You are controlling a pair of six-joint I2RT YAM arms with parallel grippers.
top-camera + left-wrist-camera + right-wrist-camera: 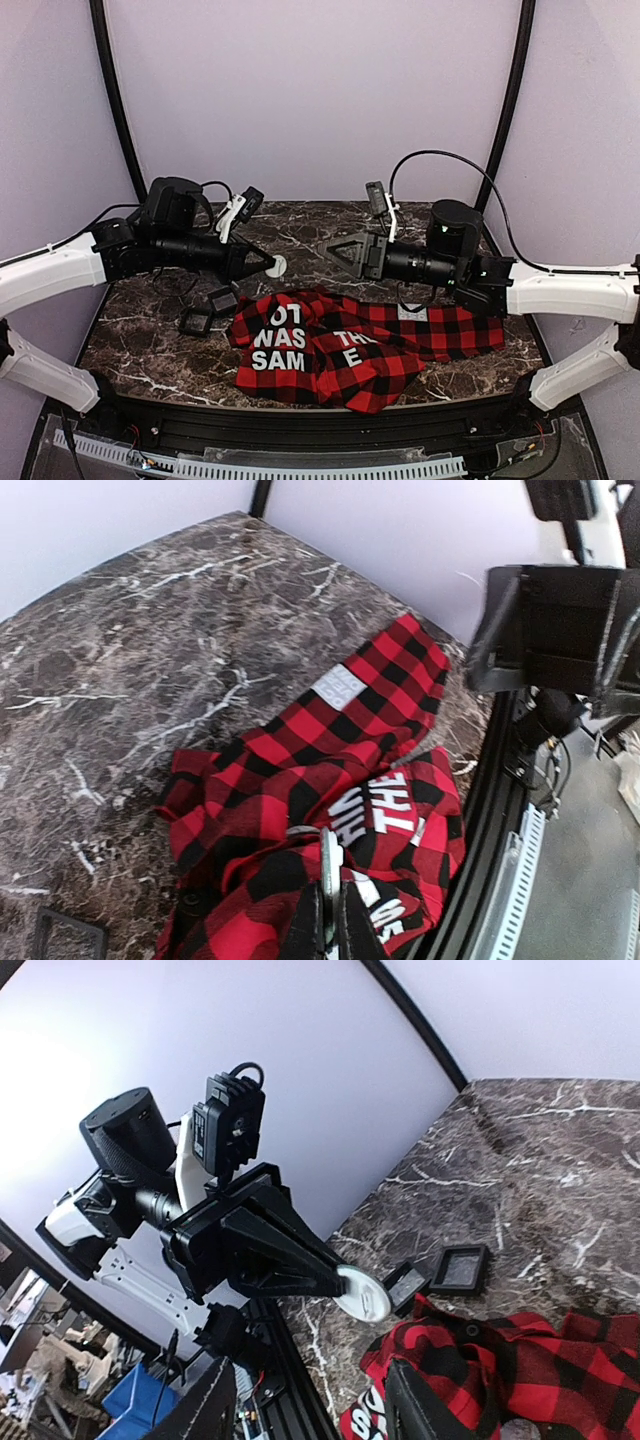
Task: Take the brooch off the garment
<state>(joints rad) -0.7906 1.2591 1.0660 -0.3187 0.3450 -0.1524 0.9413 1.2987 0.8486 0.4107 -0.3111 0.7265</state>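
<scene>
The garment (350, 340), a red-and-black plaid cloth with white block letters, lies crumpled on the near middle of the marble table (300, 225). My left gripper (268, 263) hovers above the garment's left end, shut on the brooch (278, 265), a small pale round disc lifted off the cloth. The left wrist view shows the brooch (330, 865) edge-on between the shut fingers (305, 925), with the garment (300, 770) below. My right gripper (325, 249) faces the left one, open and holding nothing. From the right wrist, the brooch (362, 1292) sticks out of the left gripper's tips, above the garment (520, 1370).
Two small black square frames (222, 298) (195, 321) lie on the table left of the garment, also seen as frames (458, 1267) (405, 1285) from the right wrist. A white label (338, 686) shows on the cloth. Black rails edge the table front.
</scene>
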